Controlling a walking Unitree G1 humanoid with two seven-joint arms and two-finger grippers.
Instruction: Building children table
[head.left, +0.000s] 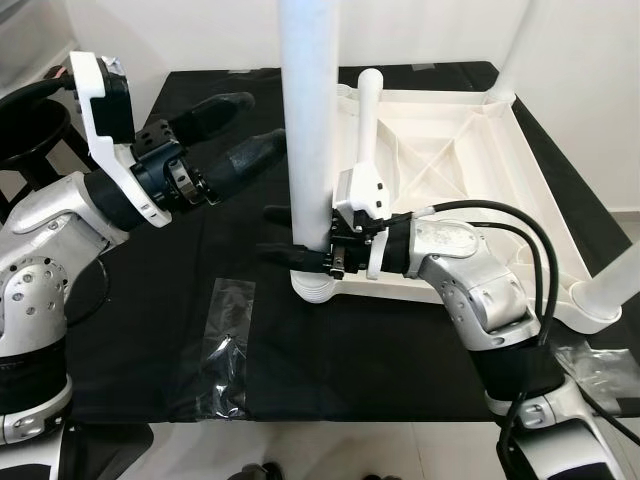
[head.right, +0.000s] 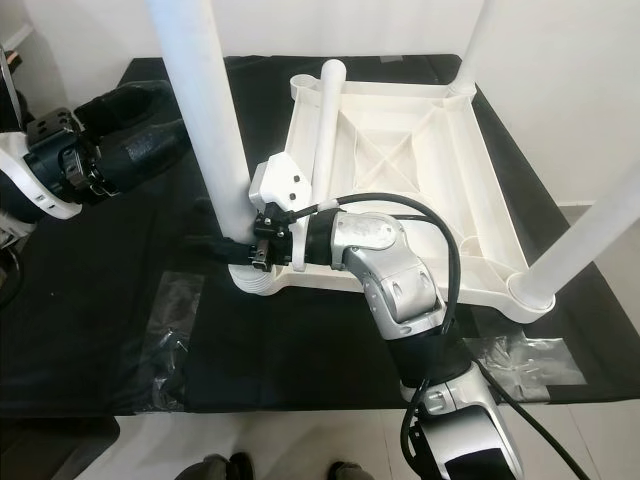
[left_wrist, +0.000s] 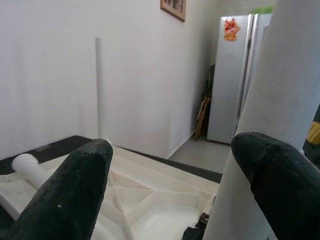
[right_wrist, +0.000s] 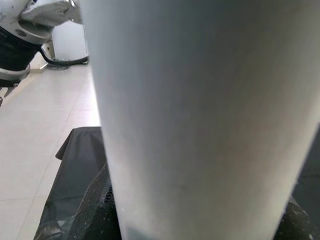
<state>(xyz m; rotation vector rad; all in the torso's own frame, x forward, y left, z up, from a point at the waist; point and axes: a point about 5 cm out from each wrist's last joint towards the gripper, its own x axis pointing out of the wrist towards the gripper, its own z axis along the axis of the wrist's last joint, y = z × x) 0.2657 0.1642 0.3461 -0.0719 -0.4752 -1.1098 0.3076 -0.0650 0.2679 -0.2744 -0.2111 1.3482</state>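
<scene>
Legs are going into an upturned white tabletop (head.left: 470, 140) that lies underside-up on the black-draped counter (head.left: 130, 330), and the step in hand looks like seating the near-left leg (head.left: 310, 130) in its corner socket (head.left: 312, 285). The right tool (head.left: 290, 240) pinches this leg low down, just above the ribbed socket collar, one finger on each side of the tube; in the right wrist view the white tube sits tight between the dark pads. The left tool (head.left: 235, 135) hovers beside the same leg higher up, its fingers (left_wrist: 75, 185) spread wide and apart from the tube, as the left wrist view confirms. Two more legs already stand at the far-right corner (head.right: 480, 45) and the near-right corner (head.right: 590, 235), while a fourth leg (head.left: 367, 115) lies loose across the tabletop's ribs. To finish this well, I judge the leg should be kept dead upright while it is pressed or twisted home; the low grip gives little leverage, so the open left tool would best close around the upper tube to steady it. The tabletop may slide on the cloth under a sideways push, so force should go straight down. Crumpled clear plastic wrap (head.left: 225, 350) lies on the cloth near the front edge, well apart from the work
</scene>
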